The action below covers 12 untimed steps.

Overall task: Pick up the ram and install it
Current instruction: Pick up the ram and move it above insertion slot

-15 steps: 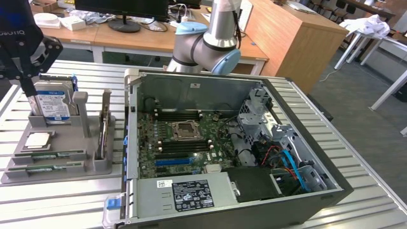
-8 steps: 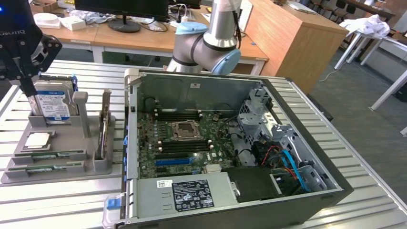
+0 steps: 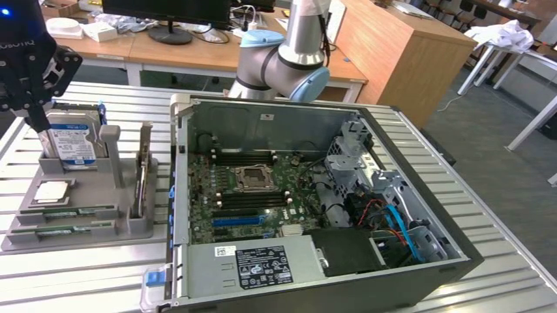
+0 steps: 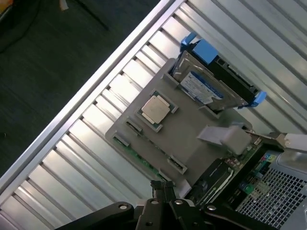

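Two green ram sticks stand on their long edges in slots at the near end of a grey holder tray [image 3: 130, 225] on the exterior view's left, one [image 3: 68, 212] just behind the other [image 3: 61, 230]. In the wrist view, one stick's green edge [image 4: 142, 161] runs along the tray's rim. My black gripper [image 3: 40, 130] hangs over the far end of the tray beside the hard drive, well above the ram. Its thin fingertips [image 4: 162, 186] stand together and hold nothing.
The tray also carries a hard drive with a blue-and-white label [image 3: 72, 140] and a square silver processor [image 3: 52, 190]. An open computer case [image 3: 418, 215] with its motherboard [image 3: 252, 195] lies on the slatted metal table [image 3: 78, 274]. The arm's base [image 3: 283, 62] stands behind the case.
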Tool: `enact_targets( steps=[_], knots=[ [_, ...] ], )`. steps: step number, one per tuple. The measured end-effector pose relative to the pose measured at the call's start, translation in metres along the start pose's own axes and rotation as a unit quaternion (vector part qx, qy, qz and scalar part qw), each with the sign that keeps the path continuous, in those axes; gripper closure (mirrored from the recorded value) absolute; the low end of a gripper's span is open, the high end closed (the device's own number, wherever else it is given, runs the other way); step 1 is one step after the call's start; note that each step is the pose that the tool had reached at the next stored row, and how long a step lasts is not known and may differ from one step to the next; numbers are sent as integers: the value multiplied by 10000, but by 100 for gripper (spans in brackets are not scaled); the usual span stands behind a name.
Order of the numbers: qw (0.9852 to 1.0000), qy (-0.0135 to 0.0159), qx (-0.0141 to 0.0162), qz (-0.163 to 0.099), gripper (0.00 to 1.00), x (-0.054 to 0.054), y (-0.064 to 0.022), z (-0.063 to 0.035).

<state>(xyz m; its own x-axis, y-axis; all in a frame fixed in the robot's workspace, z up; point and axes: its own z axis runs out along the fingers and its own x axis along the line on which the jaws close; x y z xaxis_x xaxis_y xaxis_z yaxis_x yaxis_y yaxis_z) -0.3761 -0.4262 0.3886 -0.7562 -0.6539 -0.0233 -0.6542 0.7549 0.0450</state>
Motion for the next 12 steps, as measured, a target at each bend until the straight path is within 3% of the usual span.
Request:
enact_targets(
  steps=[6, 12],
  knots=[
    [9987, 23, -12, -499, 90, 0, 0, 0],
    [9951, 44, -23, -985, 90, 0, 0, 0]
  ],
)
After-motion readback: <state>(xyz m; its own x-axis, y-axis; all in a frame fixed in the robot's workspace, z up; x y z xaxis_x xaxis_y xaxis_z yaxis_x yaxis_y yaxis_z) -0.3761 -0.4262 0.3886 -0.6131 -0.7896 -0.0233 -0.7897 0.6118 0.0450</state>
